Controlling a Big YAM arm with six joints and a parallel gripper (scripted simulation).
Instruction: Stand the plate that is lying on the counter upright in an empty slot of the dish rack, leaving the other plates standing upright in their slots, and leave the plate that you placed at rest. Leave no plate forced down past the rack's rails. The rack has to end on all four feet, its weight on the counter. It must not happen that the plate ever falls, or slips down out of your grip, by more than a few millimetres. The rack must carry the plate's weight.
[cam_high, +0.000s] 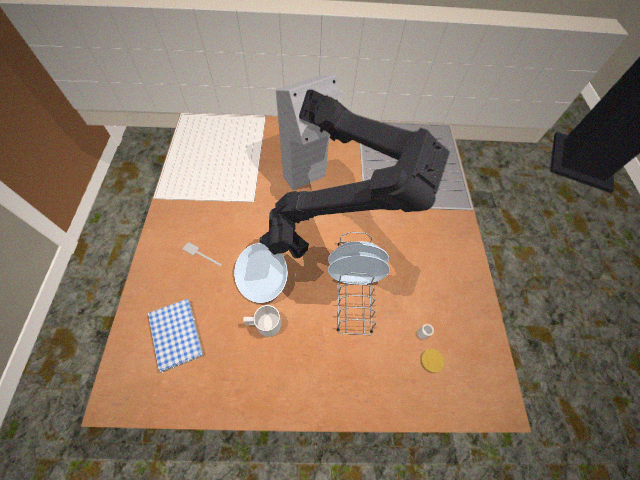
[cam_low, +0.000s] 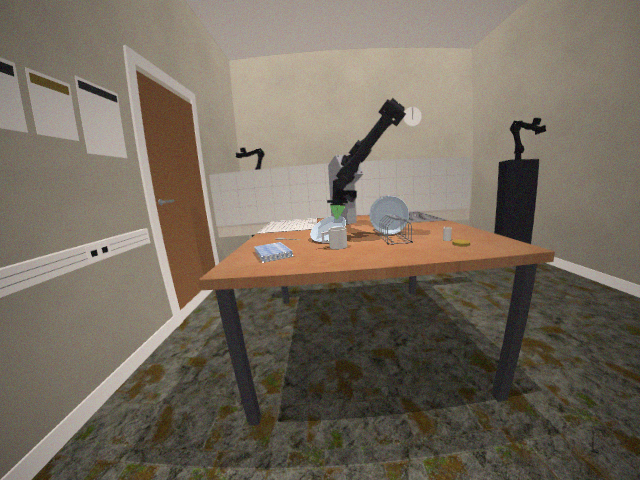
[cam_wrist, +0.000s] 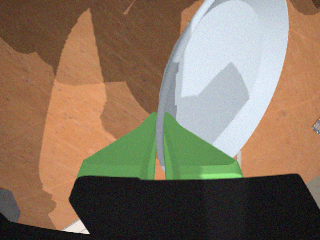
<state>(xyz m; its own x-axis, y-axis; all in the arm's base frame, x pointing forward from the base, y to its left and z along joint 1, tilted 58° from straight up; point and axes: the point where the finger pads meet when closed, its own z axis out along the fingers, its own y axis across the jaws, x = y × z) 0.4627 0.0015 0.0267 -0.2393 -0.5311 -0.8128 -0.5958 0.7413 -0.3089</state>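
A pale blue plate (cam_high: 260, 272) is tilted up with its lower edge still on the orange counter, left of the wire dish rack (cam_high: 355, 294). My gripper (cam_high: 276, 252) is shut on the plate's rear rim. In the wrist view the green fingers pinch the rim and the plate (cam_wrist: 227, 70) stretches away from them. In the exterior view the plate (cam_low: 325, 228) is slanted, its far edge raised under the gripper (cam_low: 337, 211). Two plates (cam_high: 358, 261) stand upright in the rack's rear slots. The front slots of the rack are empty.
A grey mug (cam_high: 266, 319) stands just in front of the held plate. A blue checked cloth (cam_high: 175, 334) lies front left, a small spatula (cam_high: 201, 253) to the left. A small cup (cam_high: 424, 331) and a yellow disc (cam_high: 432, 360) sit right of the rack.
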